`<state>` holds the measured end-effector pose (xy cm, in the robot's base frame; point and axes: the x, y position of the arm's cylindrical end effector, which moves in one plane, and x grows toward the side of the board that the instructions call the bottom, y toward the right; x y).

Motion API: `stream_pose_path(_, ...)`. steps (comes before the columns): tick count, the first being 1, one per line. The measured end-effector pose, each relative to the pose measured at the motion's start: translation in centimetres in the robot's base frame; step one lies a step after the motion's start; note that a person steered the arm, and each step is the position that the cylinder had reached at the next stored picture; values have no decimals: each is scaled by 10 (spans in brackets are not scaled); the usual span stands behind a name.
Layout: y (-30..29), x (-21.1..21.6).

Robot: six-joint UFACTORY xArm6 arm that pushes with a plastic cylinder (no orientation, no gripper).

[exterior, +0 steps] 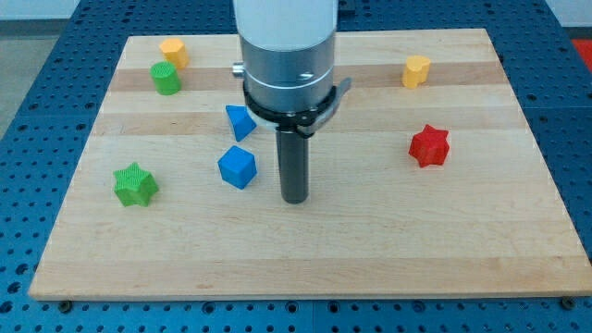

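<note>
Resting on the wooden board [370,259], my tip [294,198] is standing just to the view's right of the blue cube [237,167], apart from it. Having no jaws, the rod is gripping nothing. A blue triangular block [240,121] is sitting just above the cube, partly beside the rod's mount. Any drift toward the view's left is risking an off-centre nudge that could spin the cube into the triangular block. The red star [429,145], green star [135,184], green cylinder [166,79] and two yellow blocks [172,51] [416,70] are lying well apart.
</note>
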<state>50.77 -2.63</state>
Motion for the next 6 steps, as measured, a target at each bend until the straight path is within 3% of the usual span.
stream_pose_path(2,-61,0)
stream_pose_path(6,-83,-15)
